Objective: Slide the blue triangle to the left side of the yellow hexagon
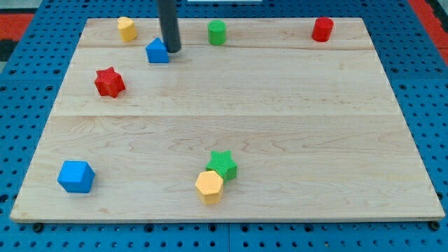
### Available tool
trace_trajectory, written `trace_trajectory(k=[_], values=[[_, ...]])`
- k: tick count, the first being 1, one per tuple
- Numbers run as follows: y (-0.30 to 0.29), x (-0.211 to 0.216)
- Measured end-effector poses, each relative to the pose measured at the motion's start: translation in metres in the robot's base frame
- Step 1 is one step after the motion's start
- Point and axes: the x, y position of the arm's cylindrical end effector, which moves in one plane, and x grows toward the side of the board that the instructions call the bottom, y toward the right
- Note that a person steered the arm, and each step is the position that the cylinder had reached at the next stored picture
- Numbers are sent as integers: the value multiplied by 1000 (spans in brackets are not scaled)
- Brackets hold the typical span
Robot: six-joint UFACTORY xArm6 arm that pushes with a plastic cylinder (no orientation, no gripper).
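Observation:
The blue triangle (157,51) sits near the view's top left on the wooden board (280,140). My tip (172,50) is down on the board right against the triangle's right side. The yellow hexagon (209,187) lies near the view's bottom, a little left of centre, far below the triangle. A green star (222,164) touches the hexagon's upper right side.
A second yellow block (127,29) stands at the top left, up and left of the triangle. A green cylinder (217,32) and a red cylinder (323,29) stand along the top. A red star (109,82) is at the left. A blue block (76,176) is at the bottom left.

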Motion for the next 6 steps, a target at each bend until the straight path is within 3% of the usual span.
trace_trajectory(k=[1,4,5,6], values=[[-41,-14],[-88,44],[-88,9],[-52,9]])
